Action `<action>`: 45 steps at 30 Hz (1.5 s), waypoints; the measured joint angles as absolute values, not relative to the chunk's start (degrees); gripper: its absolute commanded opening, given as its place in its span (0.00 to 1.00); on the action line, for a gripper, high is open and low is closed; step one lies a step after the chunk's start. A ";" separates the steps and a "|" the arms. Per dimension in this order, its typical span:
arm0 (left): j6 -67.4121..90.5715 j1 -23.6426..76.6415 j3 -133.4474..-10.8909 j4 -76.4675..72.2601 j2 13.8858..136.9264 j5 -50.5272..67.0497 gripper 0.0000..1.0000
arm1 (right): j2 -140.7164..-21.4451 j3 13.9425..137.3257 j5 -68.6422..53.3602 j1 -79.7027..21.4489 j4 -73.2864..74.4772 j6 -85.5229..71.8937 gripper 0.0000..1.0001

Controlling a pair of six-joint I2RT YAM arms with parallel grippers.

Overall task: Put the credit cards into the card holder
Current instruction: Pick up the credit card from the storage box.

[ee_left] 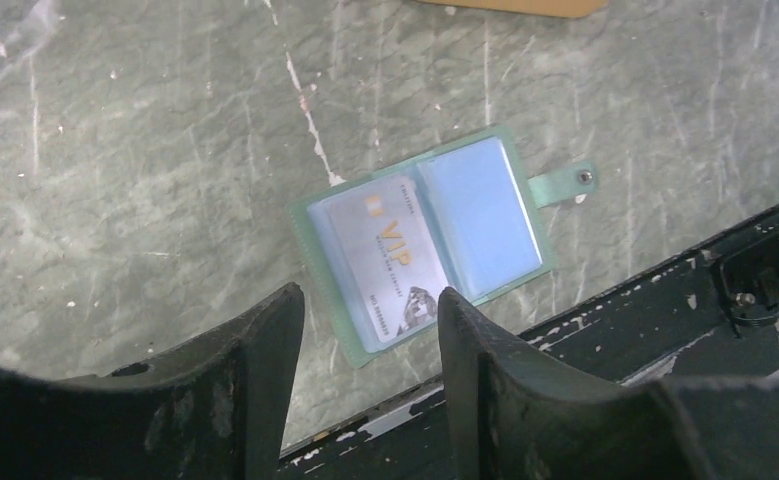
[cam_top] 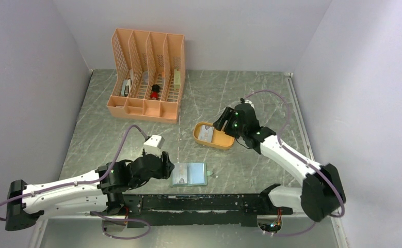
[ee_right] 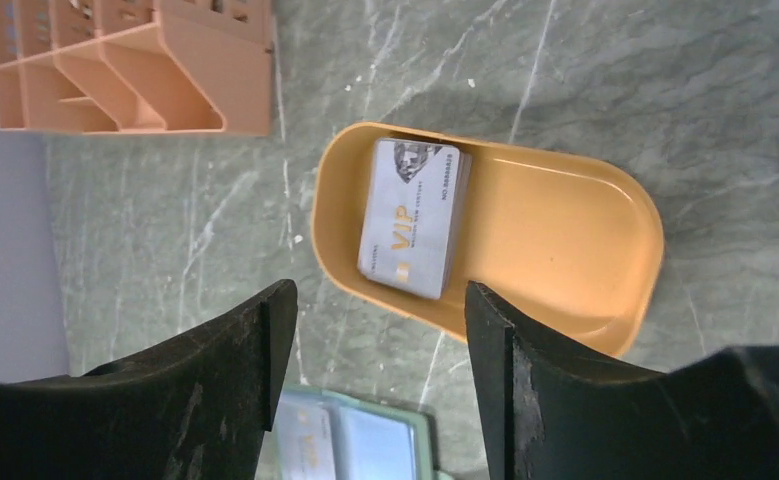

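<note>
The green card holder [cam_top: 189, 174] lies open and flat near the table's front edge. One pale credit card [ee_left: 390, 260] marked VIP sits in its left clear sleeve. The right sleeve [ee_left: 485, 215] looks bare. My left gripper [cam_top: 167, 168] hovers just left of the holder [ee_left: 425, 245], open, nothing between its fingers [ee_left: 365, 292]. A stack of credit cards [ee_right: 412, 215] lies at one end of the mustard tray [ee_right: 645, 215]. My right gripper [cam_top: 222, 121] hangs above the tray [cam_top: 211, 143], open and empty [ee_right: 377, 285]. The holder [ee_right: 350, 445] shows at the bottom of the right wrist view.
A peach lattice organizer [cam_top: 147, 77] with small items in its slots stands at the back left [ee_right: 135, 60]. A black scuffed rail [cam_top: 204, 204] runs along the near edge, close to the holder [ee_left: 665, 300]. Walls enclose the table on three sides.
</note>
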State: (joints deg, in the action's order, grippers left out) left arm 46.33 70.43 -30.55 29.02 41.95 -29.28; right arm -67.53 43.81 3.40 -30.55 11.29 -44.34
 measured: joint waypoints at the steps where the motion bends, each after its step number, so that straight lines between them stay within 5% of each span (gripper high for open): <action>1: 45.82 70.43 -30.55 28.53 41.76 -29.08 0.58 | -69.43 43.64 1.67 -29.32 10.37 -44.21 0.67; 18: 44.25 70.43 -32.21 27.35 47.46 -28.95 0.56 | -93.49 45.89 -7.11 -27.81 0.38 -45.19 0.62; 45: 45.06 70.43 -32.21 27.27 50.46 -29.41 0.56 | -95.42 46.24 -10.50 -27.53 -2.17 -46.00 0.56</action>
State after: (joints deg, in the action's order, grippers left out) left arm 45.06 70.43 -32.21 27.27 50.46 -29.41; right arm -95.42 46.24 -10.50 -27.53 -2.17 -46.00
